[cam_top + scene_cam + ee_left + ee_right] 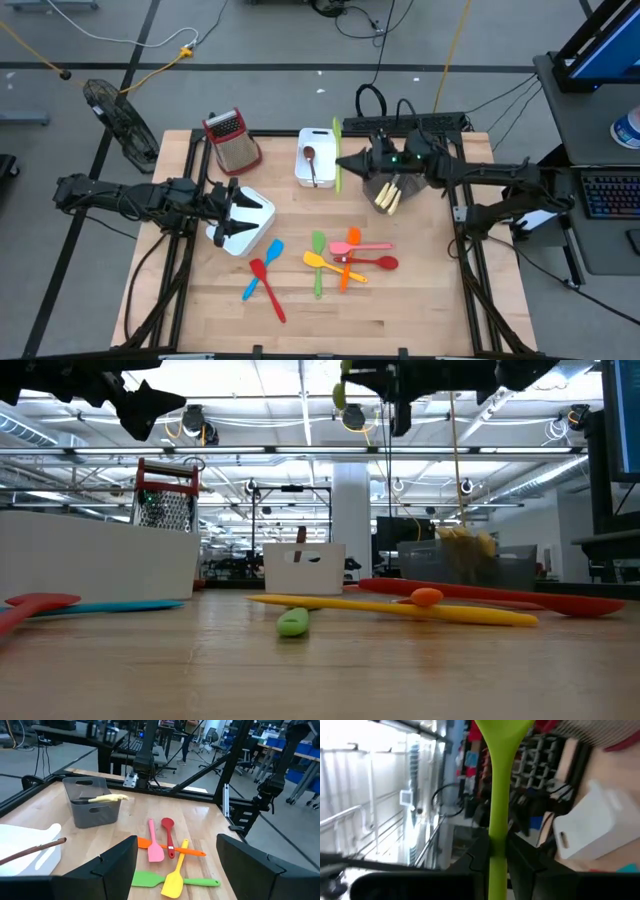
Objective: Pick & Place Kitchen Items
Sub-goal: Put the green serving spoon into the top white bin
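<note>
Two arms were raised above the wooden table [400,310]. The right gripper [342,163] hung between the white bin [316,145] and the grey bin [385,190], its fingers pinched tight on a lime-green utensil [497,795] by its thin handle; the utensil's head was cut off by the view, so it may have been a spoon or a spatula. The left gripper [226,212], fingers spread wide and holding nothing, hovered over a second white bin [255,215] on the grey bin's left.

A brown spoon [310,160] lay in the first white bin, and cream utensils [388,198] stuck out of the grey bin. In front of the grey bin lay a heap: green spatula [318,262], yellow spatula [330,266], orange utensil [348,258], pink spatula [362,246] and red spoon [376,263]. Left of that heap lay a blue spatula [264,266] and a red spatula [266,290]. A box grater [230,138] stood behind the left gripper.
</note>
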